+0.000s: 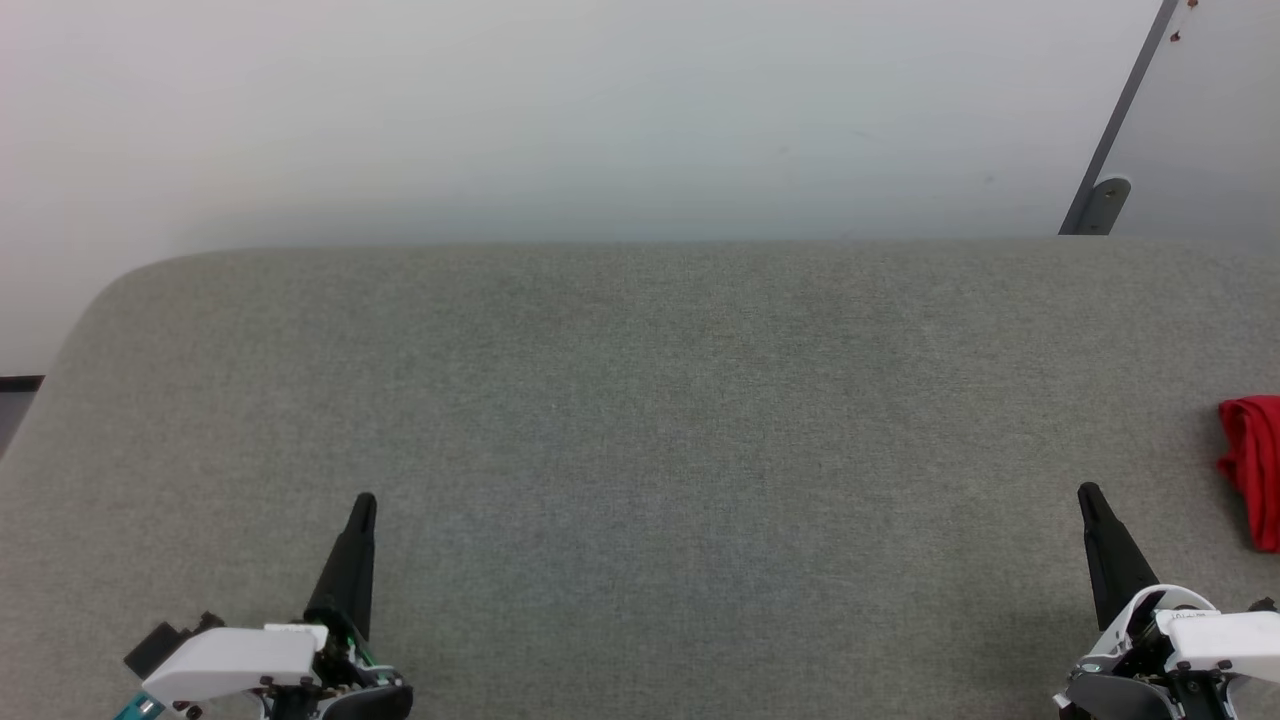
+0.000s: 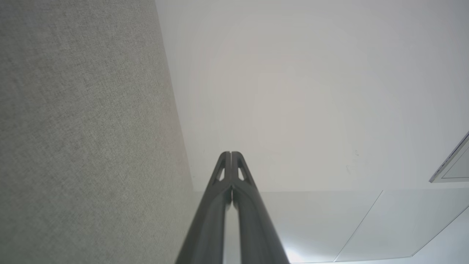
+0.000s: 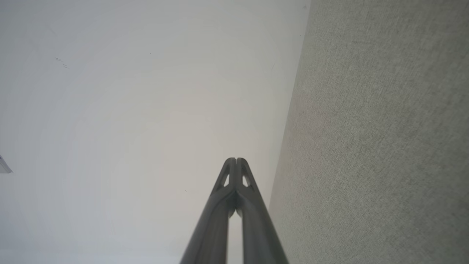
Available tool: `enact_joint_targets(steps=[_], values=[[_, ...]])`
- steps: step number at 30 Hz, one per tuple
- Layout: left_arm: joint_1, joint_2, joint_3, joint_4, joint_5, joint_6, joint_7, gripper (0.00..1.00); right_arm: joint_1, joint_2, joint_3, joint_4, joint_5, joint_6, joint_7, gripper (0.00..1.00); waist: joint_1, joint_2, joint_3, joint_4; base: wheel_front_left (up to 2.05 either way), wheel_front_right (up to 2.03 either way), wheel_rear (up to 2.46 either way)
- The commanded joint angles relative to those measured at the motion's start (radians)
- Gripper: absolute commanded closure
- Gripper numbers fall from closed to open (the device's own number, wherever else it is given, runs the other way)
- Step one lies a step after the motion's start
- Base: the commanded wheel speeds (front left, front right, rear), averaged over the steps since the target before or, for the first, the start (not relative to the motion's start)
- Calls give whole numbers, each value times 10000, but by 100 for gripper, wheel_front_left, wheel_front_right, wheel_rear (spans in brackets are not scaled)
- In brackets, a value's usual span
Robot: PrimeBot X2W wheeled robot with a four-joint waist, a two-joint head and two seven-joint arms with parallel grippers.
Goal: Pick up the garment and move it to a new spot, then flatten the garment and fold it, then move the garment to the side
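The garment (image 1: pixel 1254 468) is a bunched red cloth lying on the grey fabric surface (image 1: pixel 640 420) at the far right edge of the head view, partly cut off by the frame. My right gripper (image 1: pixel 1088 493) rests shut at the lower right, a short way left of the garment and apart from it. Far from the cloth, my left gripper (image 1: pixel 364 502) sits shut at the lower left. In the wrist views, the left gripper (image 2: pixel 231 153) and the right gripper (image 3: pixel 236 159) both have their tips pressed together with nothing between them.
A white wall (image 1: pixel 600 110) rises behind the grey surface. A grey metal post with a bracket (image 1: pixel 1108 190) stands at the back right. The surface's rounded corner (image 1: pixel 120 290) lies at the back left, with dark floor beyond.
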Motion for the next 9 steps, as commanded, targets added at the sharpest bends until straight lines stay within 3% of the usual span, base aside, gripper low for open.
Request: enact_joint_targets(steps=[1,9], values=[[-106,-20,28,12,22,-31,48,100,-28,34,9,0,45,-10,20,100,0,0,0,0,0,0,0],[-106,-25,36,13,30,-31,39,100,-28,35,10,0,45,-10,19,100,0,0,0,0,0,0,0]])
